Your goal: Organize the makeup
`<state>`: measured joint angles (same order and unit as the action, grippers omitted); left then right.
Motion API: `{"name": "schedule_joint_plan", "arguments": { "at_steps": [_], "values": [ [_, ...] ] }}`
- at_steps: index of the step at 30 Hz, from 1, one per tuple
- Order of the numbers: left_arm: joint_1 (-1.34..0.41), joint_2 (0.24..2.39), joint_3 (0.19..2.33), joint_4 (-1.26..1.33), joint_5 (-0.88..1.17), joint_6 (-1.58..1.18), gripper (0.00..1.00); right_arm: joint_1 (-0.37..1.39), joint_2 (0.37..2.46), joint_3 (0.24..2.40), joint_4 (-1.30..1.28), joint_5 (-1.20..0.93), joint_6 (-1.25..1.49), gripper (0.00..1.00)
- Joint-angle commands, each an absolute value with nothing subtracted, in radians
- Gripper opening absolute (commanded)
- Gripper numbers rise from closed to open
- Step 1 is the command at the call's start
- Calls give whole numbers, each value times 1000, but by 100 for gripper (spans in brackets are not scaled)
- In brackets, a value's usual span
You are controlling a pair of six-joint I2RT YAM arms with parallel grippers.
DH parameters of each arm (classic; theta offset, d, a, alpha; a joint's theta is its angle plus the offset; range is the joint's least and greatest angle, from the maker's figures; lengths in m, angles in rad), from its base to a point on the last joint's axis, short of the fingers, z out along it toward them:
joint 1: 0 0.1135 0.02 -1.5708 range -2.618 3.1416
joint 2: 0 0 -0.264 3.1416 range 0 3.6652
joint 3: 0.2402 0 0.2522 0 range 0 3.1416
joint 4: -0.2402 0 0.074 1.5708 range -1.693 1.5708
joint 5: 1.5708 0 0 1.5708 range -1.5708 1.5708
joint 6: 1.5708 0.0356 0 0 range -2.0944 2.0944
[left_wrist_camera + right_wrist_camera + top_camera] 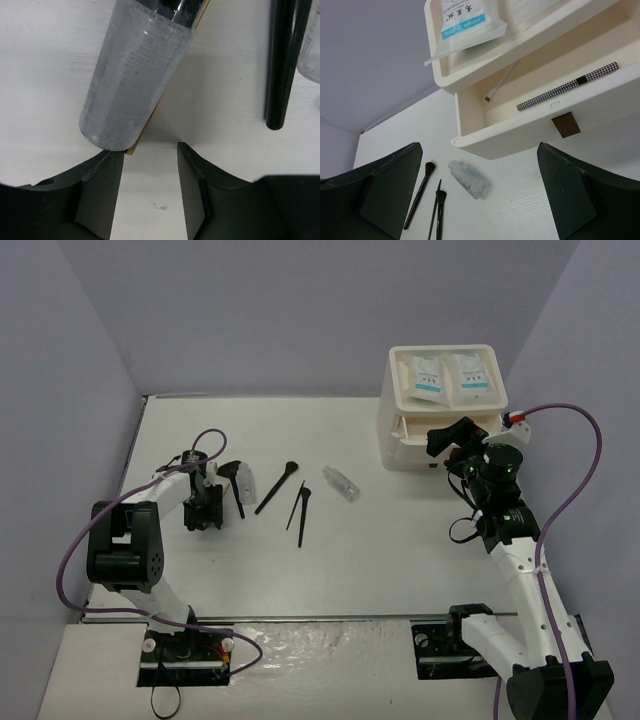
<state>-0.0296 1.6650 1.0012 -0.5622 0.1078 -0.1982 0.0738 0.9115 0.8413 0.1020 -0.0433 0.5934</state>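
Note:
My left gripper (203, 522) points down at the table, open and empty (150, 167). Just ahead of its fingertips a clear vial (137, 75) lies across a thin wooden stick (131, 149). A black brush handle (281, 65) and a second vial (311, 55) lie to the right. Three more black brushes (278, 487) (302, 510) and a clear vial (340, 483) lie mid-table. Two white sachets (427, 378) (472, 375) lie on top of the box. My right gripper (455, 435) is open wide and empty (480, 165) before the open drawer (530, 120).
The white one-drawer box (400, 445) stands at the back right, its drawer pulled out. The drawer holds a checked pencil (567, 86) and a thin stick (500, 85), and has a brown handle (566, 124). Grey walls close in the table.

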Motion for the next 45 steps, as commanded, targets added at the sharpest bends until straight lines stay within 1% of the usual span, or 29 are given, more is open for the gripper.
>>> {"name": "schedule_joint_plan", "arguments": {
  "at_steps": [1, 15, 21, 36, 38, 42, 43, 45],
  "values": [
    [-35, 1653, 1013, -577, 125, -205, 42, 83, 893, 847, 186, -33, 584, 96],
    [-121, 1662, 1017, -587, 82, -239, 31, 92, 884, 848, 187, -31, 588, 96],
    [-146, 1675, 1031, -572, 74, -261, 28, 97, 882, 848, 187, -31, 590, 96],
    [-148, 1758, 1083, -538, 71, -288, 26, 96, 879, 845, 187, -41, 599, 96],
    [-149, 1770, 1087, -535, 67, -293, 24, 96, 880, 844, 187, -42, 600, 96],
    [-149, 1785, 1095, -531, 64, -301, 13, 97, 881, 844, 187, -44, 600, 96],
    [-150, 1786, 1095, -531, 64, -301, 12, 97, 881, 844, 187, -44, 600, 96],
    [-157, 1787, 1096, -532, 61, -304, 5, 96, 881, 843, 186, -46, 602, 96]
  ]
}}
